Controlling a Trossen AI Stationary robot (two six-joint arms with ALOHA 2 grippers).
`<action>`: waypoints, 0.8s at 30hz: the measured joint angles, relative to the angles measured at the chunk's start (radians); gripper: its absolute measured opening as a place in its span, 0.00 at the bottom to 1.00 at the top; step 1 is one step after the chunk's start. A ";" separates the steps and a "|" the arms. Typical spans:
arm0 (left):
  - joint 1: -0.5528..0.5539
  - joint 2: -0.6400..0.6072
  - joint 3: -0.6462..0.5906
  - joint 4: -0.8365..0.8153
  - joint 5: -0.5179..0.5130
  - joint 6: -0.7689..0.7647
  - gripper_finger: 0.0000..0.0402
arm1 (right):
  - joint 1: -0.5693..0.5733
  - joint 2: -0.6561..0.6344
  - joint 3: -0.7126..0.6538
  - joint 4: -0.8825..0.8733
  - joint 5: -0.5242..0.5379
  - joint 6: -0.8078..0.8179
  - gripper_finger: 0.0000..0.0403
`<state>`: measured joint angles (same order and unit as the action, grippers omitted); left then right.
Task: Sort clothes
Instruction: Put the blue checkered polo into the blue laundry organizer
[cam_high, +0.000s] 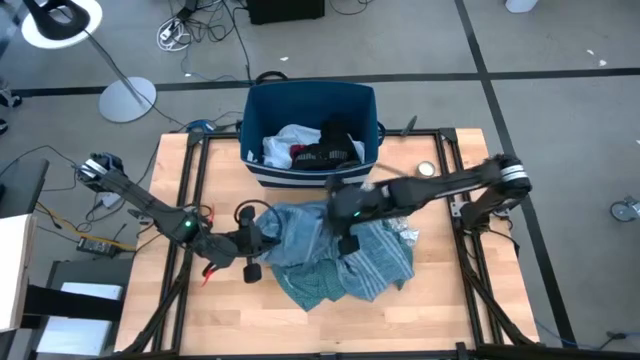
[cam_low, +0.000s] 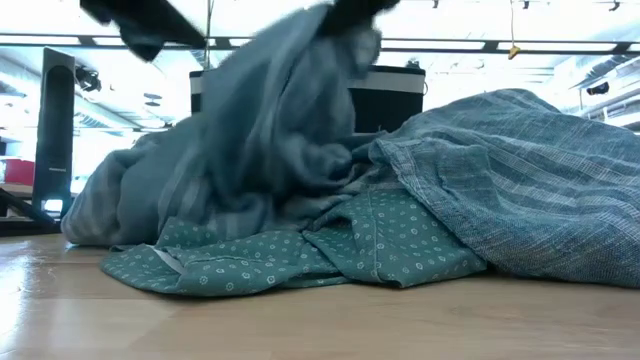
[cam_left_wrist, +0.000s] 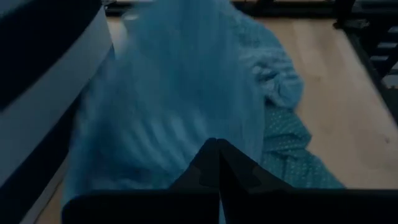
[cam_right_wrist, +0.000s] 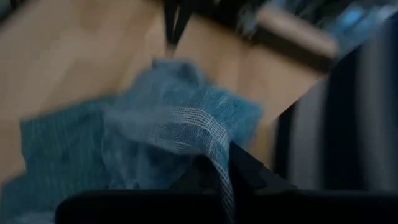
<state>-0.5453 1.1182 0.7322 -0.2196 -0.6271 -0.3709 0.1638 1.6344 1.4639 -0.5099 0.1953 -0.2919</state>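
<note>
L hand (cam_high: 262, 235) empty, R hand (cam_high: 345, 218) clenched on light blue shirt (cam_high: 300, 232), lifting it off teal cloth (cam_high: 372, 262) mid surface (cam_high: 440, 300), just in front of bin (cam_high: 265, 115) w/ clothes inside.

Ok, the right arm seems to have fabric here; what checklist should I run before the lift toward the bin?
1. Left gripper shut on the light blue woven shirt: no, empty.
2. Right gripper shut on the same shirt: ok.
3. Shirt raised off the wooden table: partly, low view shows it draped.
4. Teal dotted cotton cloth dragged along: cannot tell.
5. Dark blue plastic bin has room: ok, part-filled.
</note>
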 joint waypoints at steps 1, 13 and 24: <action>0.000 -0.003 -0.023 0.023 -0.001 0.000 0.00 | 0.000 -0.026 0.022 -0.009 0.004 0.000 0.01; 0.016 -0.150 -0.216 0.286 0.035 0.086 0.00 | -0.001 -0.125 0.388 -0.148 0.137 -0.027 0.00; 0.016 -0.253 -0.376 0.466 0.034 0.089 0.00 | 0.007 0.029 0.855 -0.135 0.141 -0.218 0.00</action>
<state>-0.5293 0.8652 0.3558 0.2465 -0.5935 -0.2818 0.1709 1.6631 2.3186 -0.6447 0.3359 -0.5102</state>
